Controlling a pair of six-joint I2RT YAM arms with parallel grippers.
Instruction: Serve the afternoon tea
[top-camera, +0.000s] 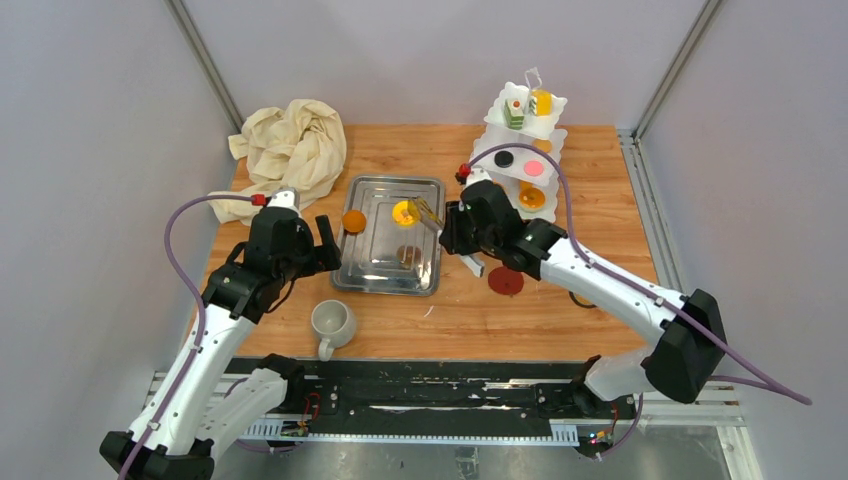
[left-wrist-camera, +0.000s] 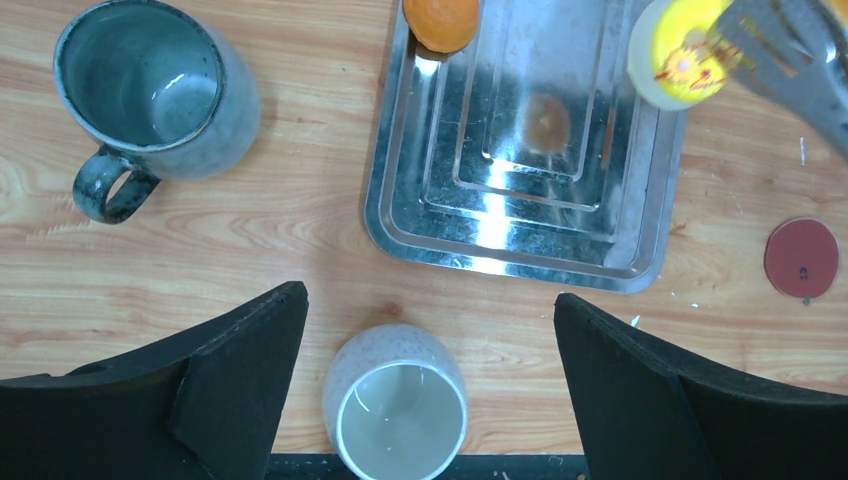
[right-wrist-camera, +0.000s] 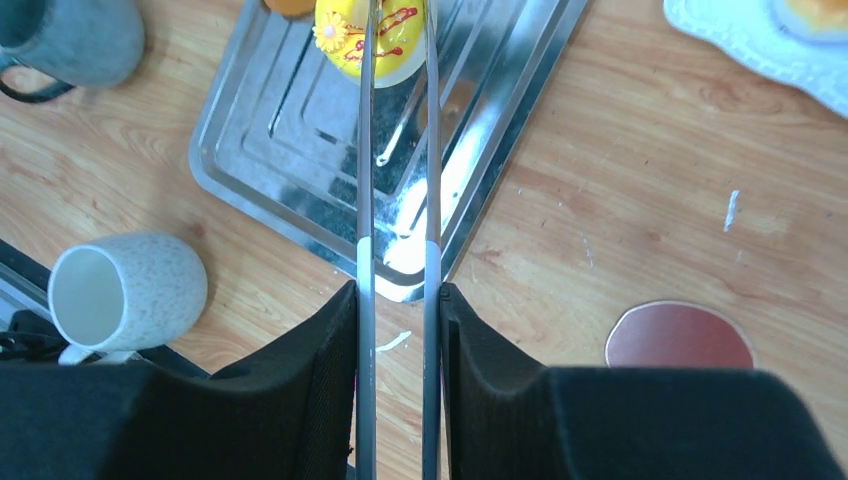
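Tongs (right-wrist-camera: 365, 150) at red-scribbled yellow tart (right-wrist-camera: 397, 45)

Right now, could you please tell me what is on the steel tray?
A round orange item sits at the left edge of the tray; tongs grip a yellow cake over it. Whatever lies beneath that cake is hidden.

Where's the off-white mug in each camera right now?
Top external: off-white mug near the front edge, left of centre, just below the steel tray.
Left wrist: mug at bottom centre, between the fingers of the left hand.
Right wrist: mug at lower left.
Shared landmark: the steel tray.
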